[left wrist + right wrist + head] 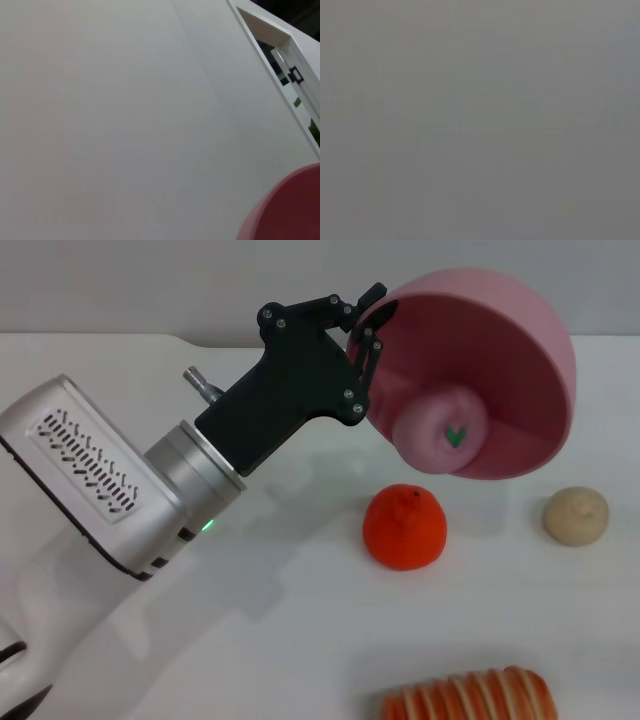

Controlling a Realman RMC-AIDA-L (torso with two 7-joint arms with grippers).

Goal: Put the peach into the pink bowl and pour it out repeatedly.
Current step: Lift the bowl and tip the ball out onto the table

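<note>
Left claw (372,332) pinching rim of glossy pink bowl (520,360), tipped on its side above white table (250,640), with matte round peach (441,428) inside near lower lip.

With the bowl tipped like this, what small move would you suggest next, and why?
Probably tilt a little further: the left claw grips the rim of the pink bowl, tipped on its side above the table, and the peach sits at its lower lip, not yet out.
</note>
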